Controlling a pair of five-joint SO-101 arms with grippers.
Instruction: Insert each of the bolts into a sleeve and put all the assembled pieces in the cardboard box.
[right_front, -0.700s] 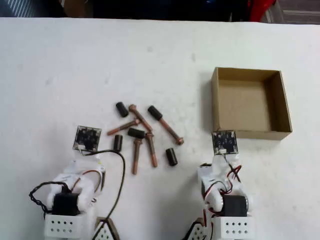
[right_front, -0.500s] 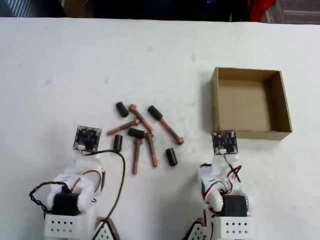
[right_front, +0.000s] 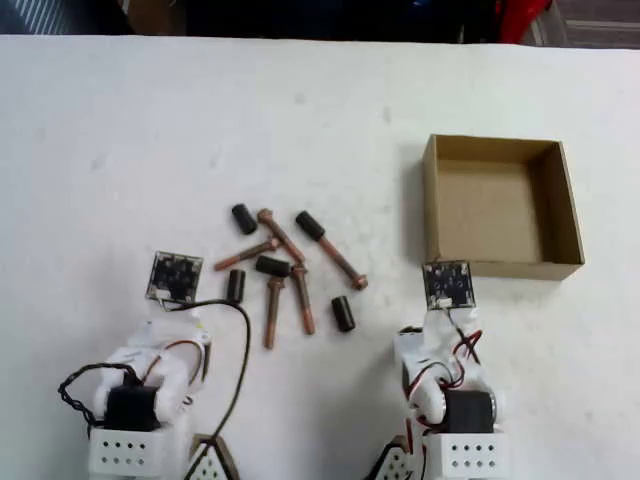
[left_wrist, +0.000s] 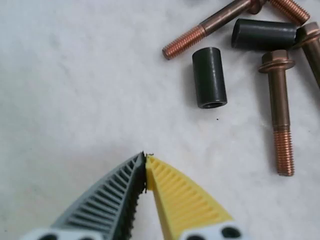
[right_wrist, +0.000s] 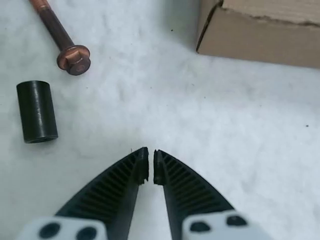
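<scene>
The cardboard box (right_front: 432, 200) stood open on the white desk (right_front: 330, 110), its brown floor bare under the high camera. All the bolts and sleeves lay loose on the desk in one cluster off the box's left-arm side, none touching the box.

Nearest the box was the long bolt (right_front: 340, 262), slanting with its head toward the box's near corner. An end sleeve (right_front: 310, 226) sat at its other tip, in line with the shank; whether it was slid over the thread I could not tell. The lone sleeve (right_front: 343, 313) lay just beside that head, a little farther from the box.

Farther out from the box, the second bolt (right_front: 303, 300) and third bolt (right_front: 271, 315) lay nearly side by side, with the cross sleeve (right_front: 272, 266) at their heads. Beyond these, two slanted bolts (right_front: 280, 235) met, the head of one at the shank of the other. The far sleeve (right_front: 243, 218) and the outer sleeve (right_front: 235, 285) were the pieces farthest from the box.

The left hand (left_wrist: 145, 162) was closed, its grey and yellow fingers pressed together at the tips and holding nothing. It sat over bare desk well apart from the box, near the outer sleeve.

The right hand (right_wrist: 151, 169) was narrow, with a hairline slit between its black fingertips, and it gripped nothing. It sat just short of the box's near left corner, with the lone sleeve and the long bolt's head on its side away from the box.
</scene>
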